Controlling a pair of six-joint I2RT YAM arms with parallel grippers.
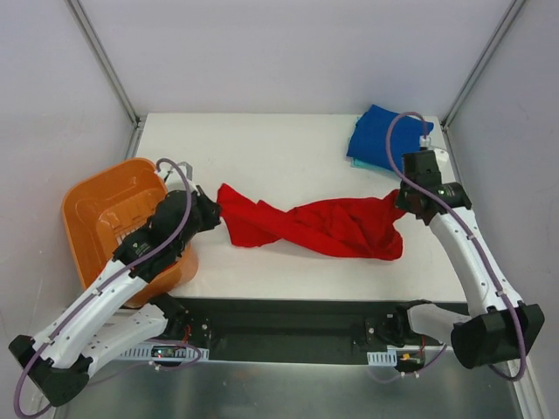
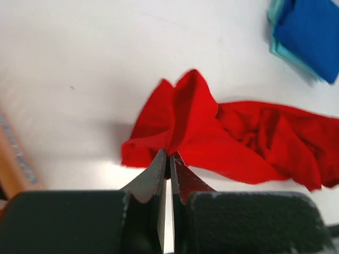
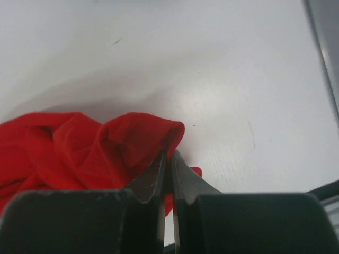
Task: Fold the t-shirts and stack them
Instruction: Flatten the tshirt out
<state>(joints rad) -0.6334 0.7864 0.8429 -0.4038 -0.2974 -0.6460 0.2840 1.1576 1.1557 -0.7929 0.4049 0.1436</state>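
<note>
Done so far, by the look: blue shirt [image 1: 382, 135] folded and stacked on teal shirt [image 1: 355, 163], well apart from basket [image 1: 100, 209], far right. Left to do: red shirt [image 1: 314, 225], twisted rope-like, stretched out just right of basket; needs untwisting, spreading, folding, stacking. Left fingers [image 2: 154, 177] pinched on the end nearest basket; right fingers [image 3: 154, 177] pinched on the end farthest from basket. Desk [image 1: 279, 148] white, matte, lightly scuffed. Pale walls, metal corner posts.
</note>
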